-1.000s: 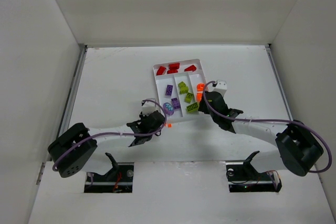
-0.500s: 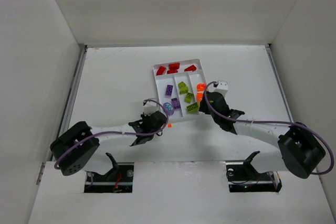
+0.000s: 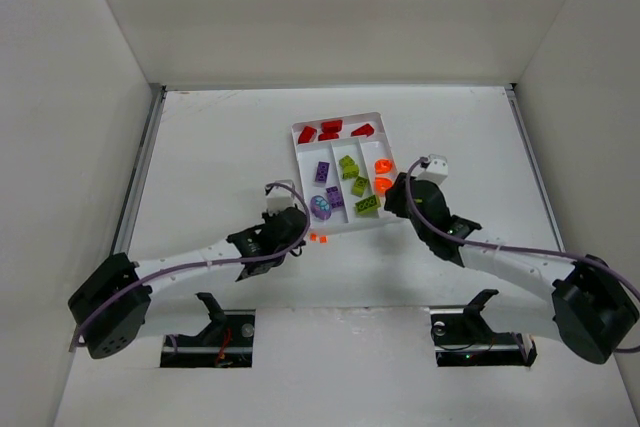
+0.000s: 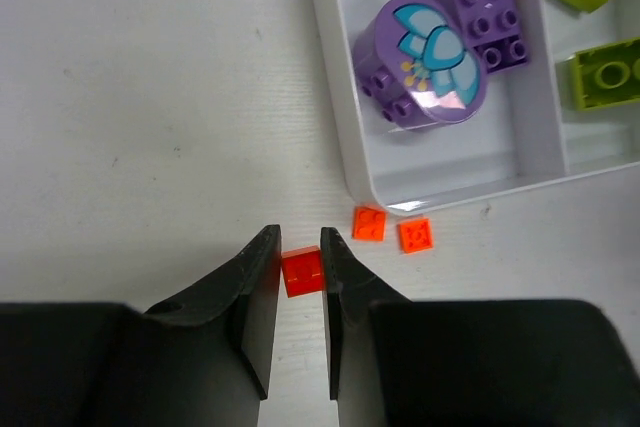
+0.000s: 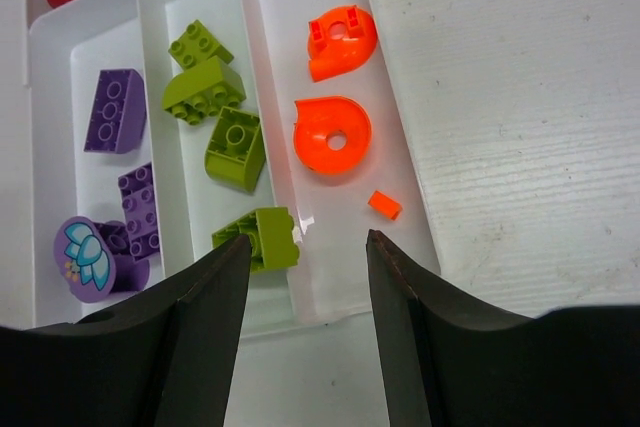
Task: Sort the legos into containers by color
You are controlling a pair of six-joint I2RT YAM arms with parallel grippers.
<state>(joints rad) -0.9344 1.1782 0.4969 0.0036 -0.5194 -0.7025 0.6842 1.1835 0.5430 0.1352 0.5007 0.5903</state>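
Note:
The white tray [image 3: 383,119] holds red legos [image 3: 330,129] in its crosswise section, and purple [image 3: 323,172], lime green [image 3: 350,169] and orange [image 3: 381,165] ones in its long sections. My left gripper [image 4: 297,237] is shut on a tiny orange brick [image 4: 302,272] a little above the table, just outside the tray's near left corner [image 4: 360,182]. Two more tiny orange bricks [image 4: 369,223] [image 4: 415,235] lie beside it. My right gripper [image 5: 306,240] is open and empty above the near end of the orange section, where a tiny orange piece [image 5: 384,205] lies.
A round purple flower piece [image 4: 425,62] sits in the tray's near left corner. A lime brick [image 5: 262,237] lies close under my right gripper's left finger [image 5: 215,287]. White walls enclose the table on three sides.
My left arm has risen a little and its gripper is still by the loose orange bricks. My right gripper has risen slightly.

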